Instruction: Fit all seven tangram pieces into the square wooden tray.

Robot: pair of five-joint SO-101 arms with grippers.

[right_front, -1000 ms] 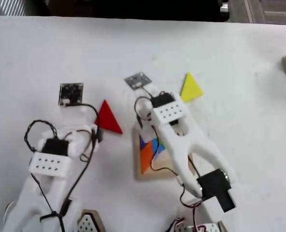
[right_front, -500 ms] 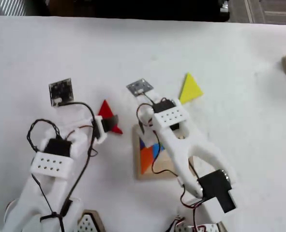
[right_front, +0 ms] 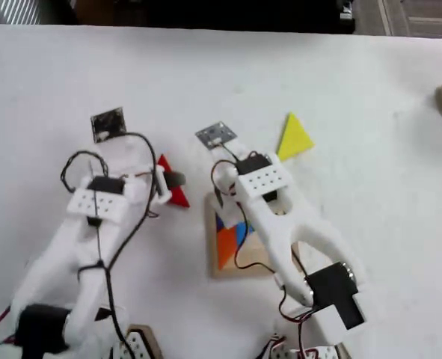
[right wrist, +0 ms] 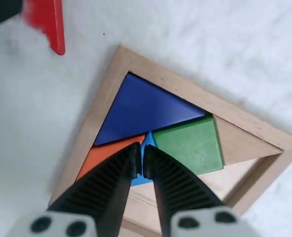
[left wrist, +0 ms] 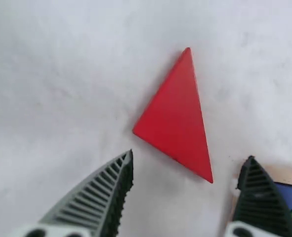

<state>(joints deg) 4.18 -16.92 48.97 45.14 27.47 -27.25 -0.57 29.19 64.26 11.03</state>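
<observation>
Tangram's red triangle lies flat just left of the square wooden tray, half hidden in the high view by the left gripper, jaws spread over it. The right arm covers most of the tray. The right gripper, jaws pressed together, hangs over the seated pieces. The yellow triangle lies apart.

The high camera is fixed above the counter and looks steeply down over it from well back. The left wrist camera rides just behind the left claw, close to the counter, and faces down past its spread fingers at the red triangle ahead of the tips. The right wrist camera looks down along the right claw, whose fingers nearly touch, onto the wooden tray just beyond its tips. All three views share the red triangle and the wooden tray.
</observation>
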